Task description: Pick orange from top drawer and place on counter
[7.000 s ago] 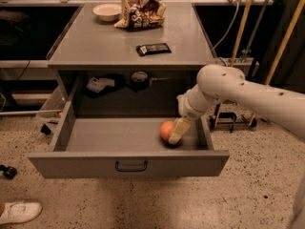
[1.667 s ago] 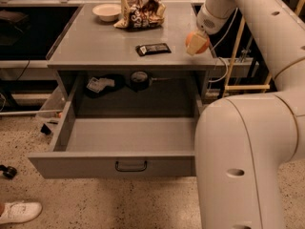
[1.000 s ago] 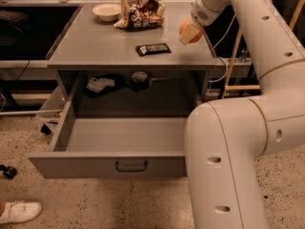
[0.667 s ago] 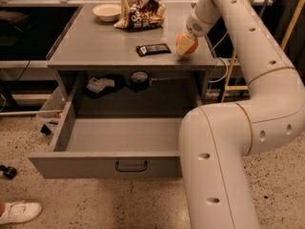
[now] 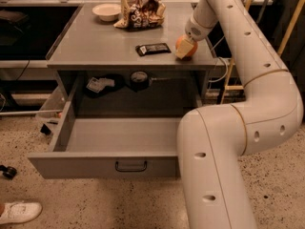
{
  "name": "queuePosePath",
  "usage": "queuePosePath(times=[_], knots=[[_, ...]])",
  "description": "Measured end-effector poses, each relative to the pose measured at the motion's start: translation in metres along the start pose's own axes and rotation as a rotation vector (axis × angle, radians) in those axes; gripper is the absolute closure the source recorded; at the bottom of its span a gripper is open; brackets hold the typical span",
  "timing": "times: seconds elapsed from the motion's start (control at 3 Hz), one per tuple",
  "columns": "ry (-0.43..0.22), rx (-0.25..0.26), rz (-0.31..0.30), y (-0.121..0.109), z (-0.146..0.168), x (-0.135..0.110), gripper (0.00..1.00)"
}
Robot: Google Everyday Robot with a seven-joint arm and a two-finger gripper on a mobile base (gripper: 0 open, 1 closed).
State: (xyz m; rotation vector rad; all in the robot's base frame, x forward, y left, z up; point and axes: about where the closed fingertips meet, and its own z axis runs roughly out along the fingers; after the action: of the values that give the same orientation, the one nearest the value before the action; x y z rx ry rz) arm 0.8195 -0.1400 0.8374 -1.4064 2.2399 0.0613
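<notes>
Raised since a moment ago, the two-finger gripper (image 5: 185,49) clasps the small round orange fruit (image 5: 182,43) on the flat grey metal counter (image 5: 95,46), upper right, while the wide grey metal top drawer (image 5: 95,165), lower left, stands pulled out, dark items at the back of its floor.

I see matte grey metal on bench (image 5: 95,46) and top drawer (image 5: 86,164). My smooth, cream plastic-looking end effector (image 5: 185,48), at the bench's front right, clasps the smooth-skinned orange (image 5: 190,45).
</notes>
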Motion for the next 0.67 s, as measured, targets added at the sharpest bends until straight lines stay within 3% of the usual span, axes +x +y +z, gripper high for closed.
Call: queuePosePath(times=[0.67], knots=[[0.0,0.0,0.0,0.0,0.0,0.0,0.36]])
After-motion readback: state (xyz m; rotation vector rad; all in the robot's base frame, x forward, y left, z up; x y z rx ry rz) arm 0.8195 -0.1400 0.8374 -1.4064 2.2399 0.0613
